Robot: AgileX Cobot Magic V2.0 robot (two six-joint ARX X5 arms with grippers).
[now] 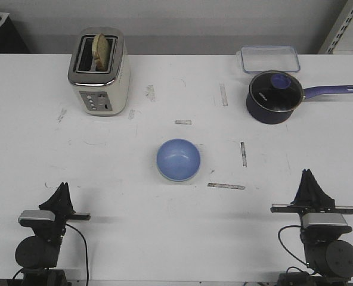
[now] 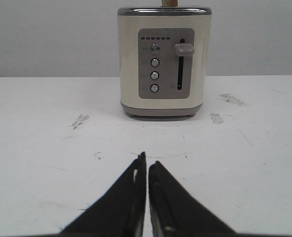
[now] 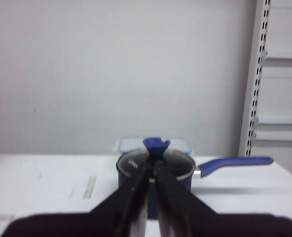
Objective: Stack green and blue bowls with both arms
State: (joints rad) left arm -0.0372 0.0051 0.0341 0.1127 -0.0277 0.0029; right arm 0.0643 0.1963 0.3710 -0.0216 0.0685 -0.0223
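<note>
The light blue bowl (image 1: 178, 158) sits upright at the middle of the white table (image 1: 135, 238). A thin pale edge shows under its near rim; I cannot tell whether that is the green bowl, which I see nowhere else. My left gripper (image 1: 62, 189) rests at the near left, shut and empty, and points at the toaster in the left wrist view (image 2: 147, 159). My right gripper (image 1: 308, 174) is moving above the table at the near right, shut and empty, and points at the saucepan in the right wrist view (image 3: 151, 165). Both are well apart from the bowl.
A cream toaster (image 1: 99, 72) with bread in it stands at the back left, also in the left wrist view (image 2: 164, 60). A dark blue lidded saucepan (image 1: 274, 96) stands at the back right, handle to the right, with a clear container (image 1: 269, 59) behind it. A shelf rack (image 3: 279, 79) stands beyond.
</note>
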